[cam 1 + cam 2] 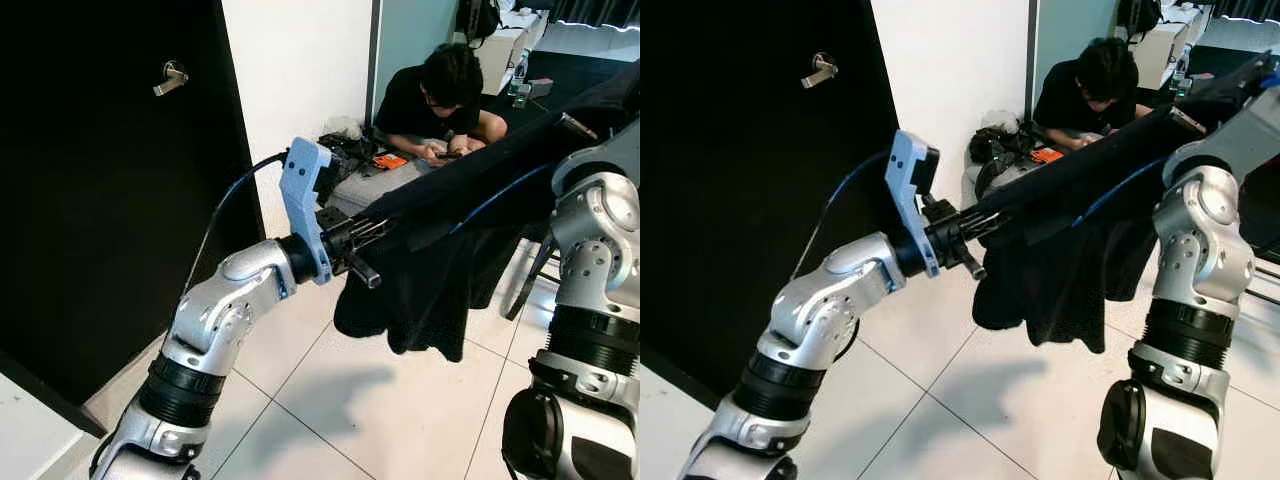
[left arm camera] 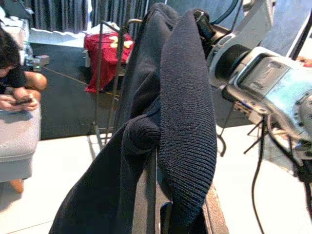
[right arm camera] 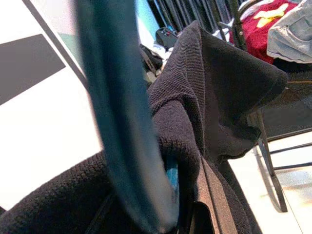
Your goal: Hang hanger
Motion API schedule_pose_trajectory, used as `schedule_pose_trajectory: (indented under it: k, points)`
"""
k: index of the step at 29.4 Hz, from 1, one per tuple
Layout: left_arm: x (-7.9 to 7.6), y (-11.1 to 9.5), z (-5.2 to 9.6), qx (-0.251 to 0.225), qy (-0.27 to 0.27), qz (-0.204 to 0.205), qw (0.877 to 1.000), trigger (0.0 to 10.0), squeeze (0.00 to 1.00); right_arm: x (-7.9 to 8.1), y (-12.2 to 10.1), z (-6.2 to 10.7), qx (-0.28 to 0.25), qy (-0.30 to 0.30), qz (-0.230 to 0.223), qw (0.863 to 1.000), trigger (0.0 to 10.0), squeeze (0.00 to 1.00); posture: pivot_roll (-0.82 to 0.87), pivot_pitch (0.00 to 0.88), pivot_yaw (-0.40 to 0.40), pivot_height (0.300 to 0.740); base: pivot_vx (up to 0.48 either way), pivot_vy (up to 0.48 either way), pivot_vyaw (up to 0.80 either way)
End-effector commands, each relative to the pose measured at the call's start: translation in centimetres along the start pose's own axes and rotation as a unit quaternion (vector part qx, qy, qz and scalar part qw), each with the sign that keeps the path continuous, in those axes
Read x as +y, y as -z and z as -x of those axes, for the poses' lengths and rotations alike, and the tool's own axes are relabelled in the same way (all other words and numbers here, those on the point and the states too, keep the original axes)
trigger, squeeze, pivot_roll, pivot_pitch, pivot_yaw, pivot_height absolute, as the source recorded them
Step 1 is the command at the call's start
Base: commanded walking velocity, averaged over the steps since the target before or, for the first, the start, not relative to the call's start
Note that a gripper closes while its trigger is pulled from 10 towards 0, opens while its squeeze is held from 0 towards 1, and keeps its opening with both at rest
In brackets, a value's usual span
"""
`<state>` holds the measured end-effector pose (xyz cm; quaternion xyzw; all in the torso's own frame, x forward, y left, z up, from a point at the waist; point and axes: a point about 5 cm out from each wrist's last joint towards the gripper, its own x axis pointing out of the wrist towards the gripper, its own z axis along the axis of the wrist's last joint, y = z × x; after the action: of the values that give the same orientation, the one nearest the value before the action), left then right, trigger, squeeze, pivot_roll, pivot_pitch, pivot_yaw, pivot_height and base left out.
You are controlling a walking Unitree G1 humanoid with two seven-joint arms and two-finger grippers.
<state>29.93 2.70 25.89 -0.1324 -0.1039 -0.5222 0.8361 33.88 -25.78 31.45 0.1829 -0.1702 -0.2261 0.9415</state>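
Note:
A black knitted sweater point(image 1: 450, 260) hangs stretched between my two arms, with a straight stiff upper edge that suggests a hanger under it; the hanger itself is hidden. My left gripper point(image 1: 358, 243) is at chest height beside the black door and is shut on the sweater's near end. In the left wrist view the knit point(image 2: 187, 122) is bunched between its fingers point(image 2: 145, 195). My right arm point(image 1: 595, 230) rises at the right, and the sweater's far end drapes over the right gripper point(image 3: 202, 195), which appears shut on the cloth.
A black door point(image 1: 100, 200) with a metal handle point(image 1: 170, 78) stands close on the left, beside a white wall. A person point(image 1: 445, 95) sits low behind the sweater, looking at a phone. A metal clothes rack point(image 2: 105, 73) stands farther back, with a red garment lying behind it. White tiles lie below.

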Motion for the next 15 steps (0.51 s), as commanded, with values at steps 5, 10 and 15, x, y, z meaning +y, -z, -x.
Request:
schedule_pose_trajectory:
  k: [5,10,15]
  points:
    - [-1.7,-1.3,-1.9,-0.055,0.033,0.056,0.996,0.0,0.00,2.8,0.9,0.9,-0.005,-0.034,-0.003,0.999,0.0,0.00,0.01,0.064,0.047,0.740,0.000,0.000,0.00]
    - [-2.4,-2.3,-3.4,-0.114,0.043,0.159,0.980,0.0,0.00,4.3,1.8,1.4,0.002,-0.057,-0.005,0.998,0.0,0.00,0.01,0.064,0.050,0.740,0.000,0.000,0.00]
    - [-2.2,-2.5,-3.7,-0.142,0.034,0.218,0.965,0.0,0.00,5.0,2.1,1.6,0.002,-0.068,-0.006,0.998,0.0,0.00,0.01,0.065,0.048,0.740,0.000,0.000,0.00]
